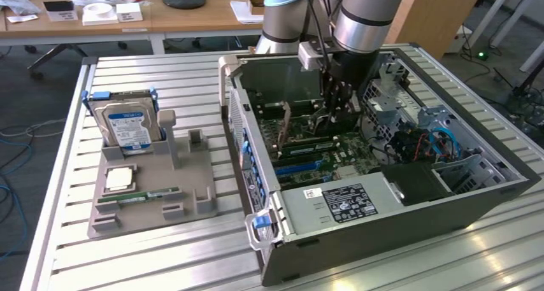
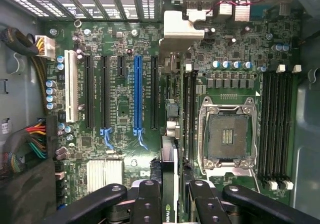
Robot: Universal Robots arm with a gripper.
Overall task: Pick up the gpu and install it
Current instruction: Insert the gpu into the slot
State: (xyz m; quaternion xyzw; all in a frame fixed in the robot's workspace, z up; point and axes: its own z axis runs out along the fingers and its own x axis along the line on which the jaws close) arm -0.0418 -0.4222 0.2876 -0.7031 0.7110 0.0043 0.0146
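My gripper [image 1: 337, 113] reaches down into the open computer case [image 1: 476, 205], over the green motherboard [image 2: 120, 149]. It is shut on the gpu [image 2: 170, 179], a thin black card seen edge-on between the two black fingers [image 2: 147, 204]. The card's pale metal bracket [image 2: 182, 31] is short of the slotted rear wall of the case. The card stands on edge between the blue slot [image 2: 138, 93] and the processor socket [image 2: 227, 134]. In the exterior view the gpu [image 1: 316, 122] hangs upright under the gripper. Whether its lower edge sits in a slot is hidden.
On the exterior view's left, a grey holder [image 1: 195, 195] carries a silver hard drive [image 1: 127, 125], a green RAM stick [image 1: 140, 195] and a square chip [image 1: 119, 179]. Inside the case are the power supply [image 1: 340, 202], drive cages and cable bundles [image 2: 30, 144]. Case walls close around the arm.
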